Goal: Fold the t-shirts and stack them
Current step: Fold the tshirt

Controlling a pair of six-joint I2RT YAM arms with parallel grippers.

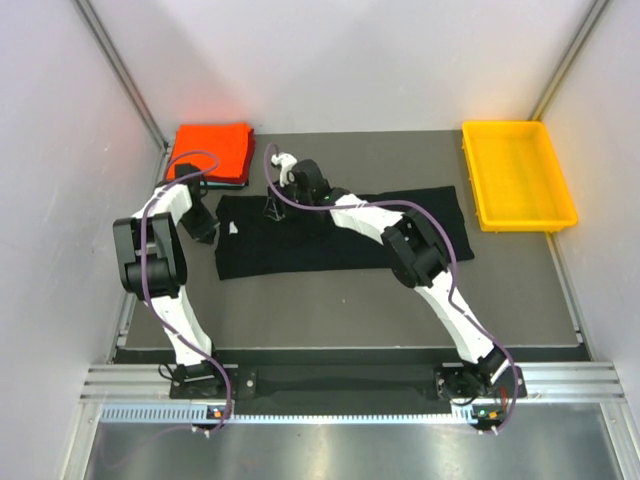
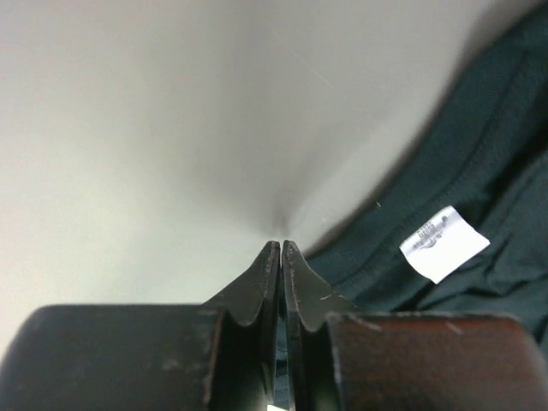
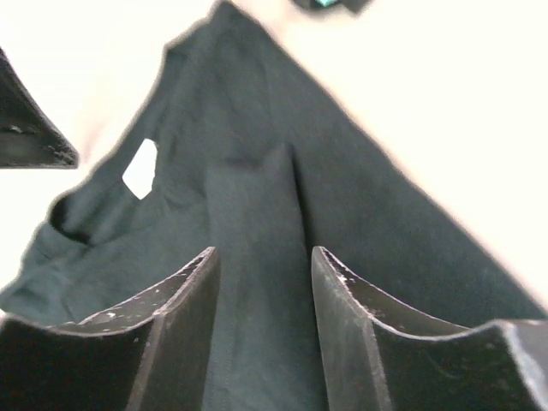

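- The black t-shirt (image 1: 320, 250) is lying spread flat in the middle of the worktop (image 1: 350, 310), a little toward the far edge.
- Its long axis is running left to right. The collar end, marked by the white neck label (image 2: 443, 243), is pointing at the left edge and the hem at the right edge.
- A folded orange-red t-shirt (image 1: 212, 150) is sitting close beside it in the far left corner.
- The left gripper (image 2: 281, 250) is resting at the collar end with its jaws pressed together. The cloth's edge is reaching right up to the tips, but I cannot tell whether any fabric is caught between them.
- The right gripper (image 3: 263, 253) is hanging over the far edge of the shirt near the collar. Its jaws are standing apart, straddling a raised ridge of cloth and gripping nothing.
- The shirt is looking light, limp and thin, so it is likely to sag and drag when lifted by one point, and it is already wrinkling around the collar.
- A two-point hold is looking best: pinching the collar end at its near and far corners should keep the edge taut while it is being carried toward the hem.
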